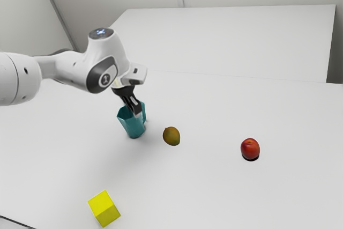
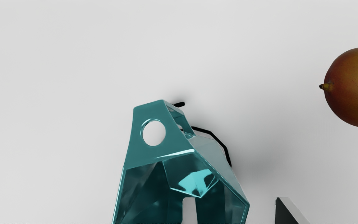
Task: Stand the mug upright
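Teal mug (image 1: 133, 126) stands mouth up near a mango (image 1: 171, 136); fingers (image 2: 189, 211) apart, straddling its wall; sideways drift could topple it.

Gripper (image 1: 137, 112) at the teal mug (image 1: 133, 127)

White arm (image 1: 69, 68) in from the exterior view's left; I see a mango (image 1: 171, 136) near the mug, a red fruit (image 1: 250, 148) well apart, a yellow cube (image 1: 104, 208) closer to me

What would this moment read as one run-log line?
mug mouth up | pincer open, astride mug wall | mango nearby | yellow cube, red fruit farther off
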{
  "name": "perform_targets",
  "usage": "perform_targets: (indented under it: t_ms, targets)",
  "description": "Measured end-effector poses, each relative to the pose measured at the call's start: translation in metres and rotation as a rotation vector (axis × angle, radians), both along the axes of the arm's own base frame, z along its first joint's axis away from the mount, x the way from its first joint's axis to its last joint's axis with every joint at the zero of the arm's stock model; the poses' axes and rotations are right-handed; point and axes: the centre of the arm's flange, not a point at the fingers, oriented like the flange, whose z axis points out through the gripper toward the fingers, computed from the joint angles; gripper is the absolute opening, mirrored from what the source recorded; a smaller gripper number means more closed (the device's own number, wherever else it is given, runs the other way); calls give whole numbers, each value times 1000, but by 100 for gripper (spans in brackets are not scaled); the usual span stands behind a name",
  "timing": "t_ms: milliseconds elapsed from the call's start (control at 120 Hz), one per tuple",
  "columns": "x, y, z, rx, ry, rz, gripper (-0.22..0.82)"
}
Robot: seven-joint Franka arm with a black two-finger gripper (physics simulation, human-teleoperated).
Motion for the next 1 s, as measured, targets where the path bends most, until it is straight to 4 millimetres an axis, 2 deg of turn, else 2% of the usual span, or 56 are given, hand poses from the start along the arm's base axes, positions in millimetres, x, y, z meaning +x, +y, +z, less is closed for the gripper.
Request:
perform_targets:
  t_ms: [200,375,483,733,1000]
  targets:
    - [1,-7,39,-13,-47,7,23]
    - [37,-14,100,-57,-83,42,36]
    - [58,-9,120,-83,-53,80,46]
    - [77,2,137,-112,85,175,56]
    - [74,4,124,-109,186,229,59]
